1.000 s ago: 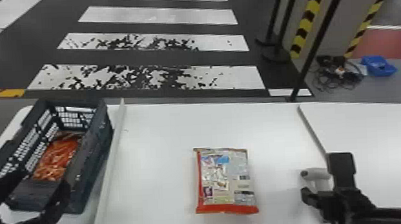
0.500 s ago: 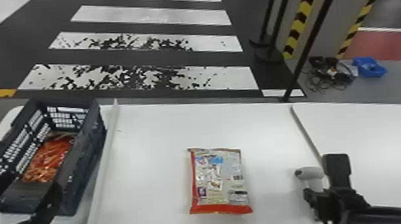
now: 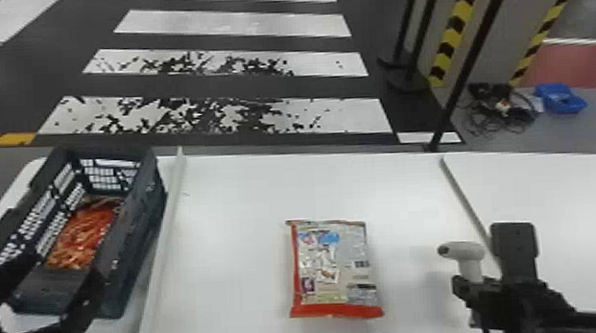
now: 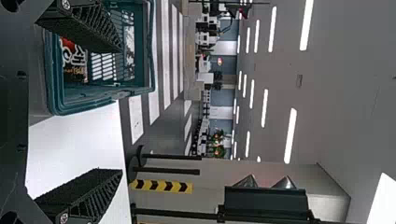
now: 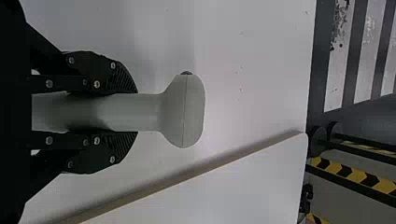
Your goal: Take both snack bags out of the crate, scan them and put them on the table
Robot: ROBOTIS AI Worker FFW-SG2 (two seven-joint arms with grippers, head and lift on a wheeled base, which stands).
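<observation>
Spread wide, the left hand (image 4: 122, 110) hangs empty by the near end of the crate (image 3: 139, 233), while the right hand (image 5: 135, 112) grips the scanner (image 5: 182, 112) by its handle. One snack bag (image 3: 335, 267) lies flat on the bench (image 3: 236, 204); whether it has been scanned, I cannot tell. The other bag (image 3: 81, 235) sits low inside the crate, but scanning the one on the bench looks like the step in hand. To fetch the other bag well afterwards, bring the left hand over the crate's opening, tip it downward and keep both fingers clear of the walls, since a finger catching the rim could drag the crate. Pinch the bag gently but deep enough that the slick wrapper won't slip, then lift straight up before turning toward the scanner.
</observation>
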